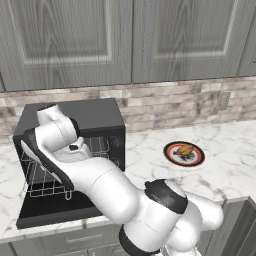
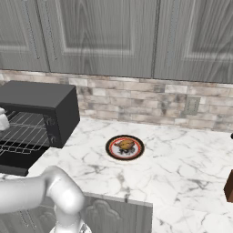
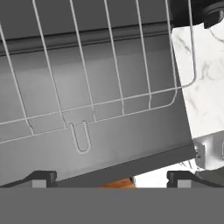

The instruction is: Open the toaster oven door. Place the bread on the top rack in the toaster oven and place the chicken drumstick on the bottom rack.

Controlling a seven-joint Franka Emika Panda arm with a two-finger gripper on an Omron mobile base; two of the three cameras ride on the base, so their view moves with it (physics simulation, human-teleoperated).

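Observation:
The toaster oven (image 1: 95,115) (image 2: 41,95) stands at the counter's left. The toaster oven door (image 1: 50,212) (image 2: 13,169) (image 3: 109,144) lies folded down flat. A silver wire rack (image 1: 42,187) (image 2: 22,127) (image 3: 113,105) is slid out over it. My gripper (image 3: 111,177) hangs open just above the rack's front and the door, with the fingertips (image 3: 41,177) far apart. A thin orange-brown sliver (image 3: 116,183) shows between them; I cannot tell what it is. I cannot pick out the bread. The chicken drumstick (image 1: 185,151) (image 2: 126,145) lies on a round plate (image 1: 172,159) (image 2: 111,150) to the oven's right.
The arm reaches across the oven's front and hides part of its inside in the left base view. Grey wall cabinets hang above, and a socket (image 1: 224,100) (image 2: 192,105) sits in the brick backsplash. A brown object (image 2: 229,186) stands at the far right edge.

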